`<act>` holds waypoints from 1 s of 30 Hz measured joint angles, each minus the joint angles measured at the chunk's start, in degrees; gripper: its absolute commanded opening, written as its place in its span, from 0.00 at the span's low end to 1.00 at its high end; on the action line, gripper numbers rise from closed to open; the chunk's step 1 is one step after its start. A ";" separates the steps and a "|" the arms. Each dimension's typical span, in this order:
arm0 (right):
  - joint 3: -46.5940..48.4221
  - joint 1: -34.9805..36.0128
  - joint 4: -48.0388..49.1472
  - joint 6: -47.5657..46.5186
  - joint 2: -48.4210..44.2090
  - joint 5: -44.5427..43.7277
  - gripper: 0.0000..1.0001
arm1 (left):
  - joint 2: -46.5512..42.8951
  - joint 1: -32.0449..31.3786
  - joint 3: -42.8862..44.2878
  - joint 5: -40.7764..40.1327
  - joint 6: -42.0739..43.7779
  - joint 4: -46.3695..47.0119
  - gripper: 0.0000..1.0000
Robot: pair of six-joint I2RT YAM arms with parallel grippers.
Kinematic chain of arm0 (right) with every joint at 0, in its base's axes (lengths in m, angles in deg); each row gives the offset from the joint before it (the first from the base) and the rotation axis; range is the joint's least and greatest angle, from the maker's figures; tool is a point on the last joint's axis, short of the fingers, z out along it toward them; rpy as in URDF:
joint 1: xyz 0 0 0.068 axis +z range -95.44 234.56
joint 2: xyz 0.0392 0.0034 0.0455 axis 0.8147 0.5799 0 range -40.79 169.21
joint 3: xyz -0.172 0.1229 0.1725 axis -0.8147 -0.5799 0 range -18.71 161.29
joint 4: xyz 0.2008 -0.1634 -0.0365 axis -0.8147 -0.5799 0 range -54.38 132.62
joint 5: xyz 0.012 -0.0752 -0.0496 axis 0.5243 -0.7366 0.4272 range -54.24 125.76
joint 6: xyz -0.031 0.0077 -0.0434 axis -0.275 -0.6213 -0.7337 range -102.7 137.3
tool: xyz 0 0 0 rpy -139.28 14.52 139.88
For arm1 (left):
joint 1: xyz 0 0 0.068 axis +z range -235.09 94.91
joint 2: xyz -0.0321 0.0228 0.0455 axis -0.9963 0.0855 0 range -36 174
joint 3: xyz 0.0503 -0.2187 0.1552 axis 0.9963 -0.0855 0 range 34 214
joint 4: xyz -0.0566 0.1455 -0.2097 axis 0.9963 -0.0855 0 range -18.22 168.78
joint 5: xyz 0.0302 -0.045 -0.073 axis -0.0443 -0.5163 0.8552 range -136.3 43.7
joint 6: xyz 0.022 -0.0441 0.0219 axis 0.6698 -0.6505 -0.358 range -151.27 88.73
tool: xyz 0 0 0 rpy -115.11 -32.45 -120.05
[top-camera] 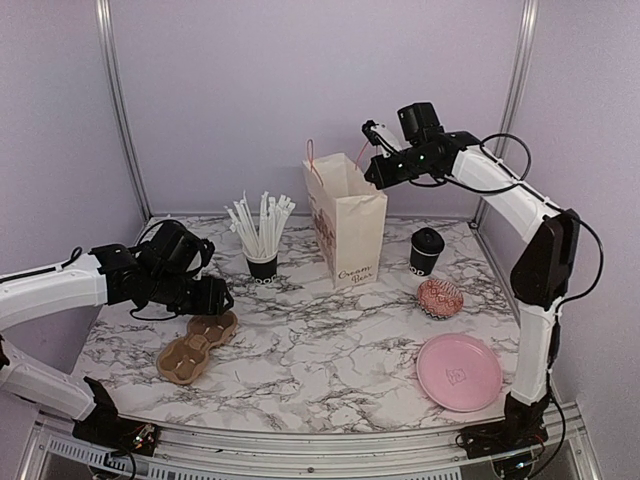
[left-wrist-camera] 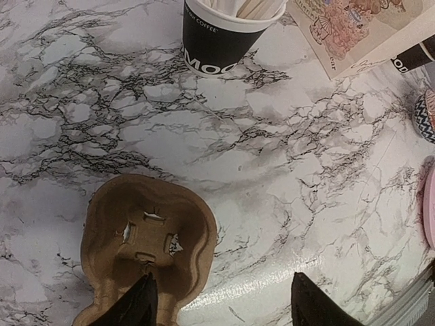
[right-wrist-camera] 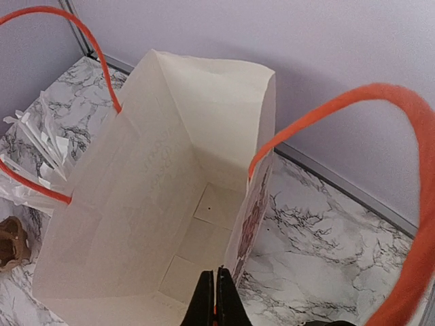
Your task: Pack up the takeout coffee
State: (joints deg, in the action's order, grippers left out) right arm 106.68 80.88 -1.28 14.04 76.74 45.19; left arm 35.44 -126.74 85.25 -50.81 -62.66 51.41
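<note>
The takeout coffee (top-camera: 426,250), a small black cup with its black lid on, stands on the marble right of the white paper bag (top-camera: 348,225); a sliver of the coffee (left-wrist-camera: 416,57) shows in the left wrist view. My right gripper (top-camera: 372,135) hovers above the bag's right rim. In the right wrist view it (right-wrist-camera: 215,299) is shut, with a bit of the orange handle (right-wrist-camera: 353,102) between its fingertips, and the bag (right-wrist-camera: 170,204) is open and empty below. My left gripper (left-wrist-camera: 221,302) is open low over the brown cup tray (left-wrist-camera: 146,238), holding nothing.
A black cup full of white straws (top-camera: 262,255) stands left of the bag. A patterned round bowl (top-camera: 440,297) and a pink plate (top-camera: 459,371) lie at the right front. The brown tray (top-camera: 198,345) lies front left. Frame posts stand at the back corners.
</note>
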 measured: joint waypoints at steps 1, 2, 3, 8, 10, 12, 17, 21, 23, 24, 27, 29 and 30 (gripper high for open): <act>-0.52 -0.02 -0.04 -0.24 -0.70 0.70 0.00 | 0.00 0.00 0.00 -0.02 0.00 0.09 0.68; -0.79 -0.04 -0.07 -0.46 -1.18 1.11 0.00 | 0.00 0.00 0.00 -0.02 0.00 0.11 0.68; -1.36 -0.04 -0.04 -1.01 -2.16 2.25 0.00 | 0.00 0.00 0.00 -0.20 0.00 0.11 0.68; -5.09 -0.15 -0.09 -4.57 -8.00 8.52 0.00 | 0.04 0.02 0.04 -2.73 0.15 -1.27 0.66; -7.52 -0.17 0.04 -6.49 -11.08 11.45 0.00 | 0.50 0.02 0.33 -3.48 0.35 -2.64 0.64; -9.92 -0.20 0.04 -8.46 -13.81 14.10 0.00 | 1.55 0.02 0.98 -3.72 0.66 -4.52 0.62; -15.80 -0.20 0.26 -12.70 -19.06 20.85 0.00 | 5.40 0.02 2.58 -4.66 1.29 -10.36 0.50; -18.32 -0.20 -0.22 -15.82 -21.07 26.62 0.00 | 8.50 0.09 2.69 -5.49 2.10 -13.73 0.45; -18.47 -0.20 -0.90 -17.99 -21.59 29.27 0.00 | 9.90 0.20 2.71 -5.81 2.49 -15.06 0.45; -18.49 -0.20 -1.33 -19.12 -21.90 30.49 0.00 | 10.49 0.37 2.73 -6.03 2.73 -15.67 0.45; -18.73 -0.17 -3.08 -23.08 -23.04 33.68 0.00 | 11.74 0.85 3.06 -6.03 3.89 -17.07 0.45; -19.50 -0.15 -3.82 -25.16 -23.89 35.23 0.00 | 12.59 1.42 3.37 -5.92 4.92 -17.55 0.45; -19.96 -0.07 -4.15 -25.99 -24.26 35.78 0.00 | 12.98 1.62 3.39 -5.81 5.31 -17.55 0.46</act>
State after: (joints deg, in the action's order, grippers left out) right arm 86.72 80.82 -5.43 -11.95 52.48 80.97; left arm 48.42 -125.13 88.63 -56.63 -57.35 33.85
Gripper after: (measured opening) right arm 0.009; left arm 0.455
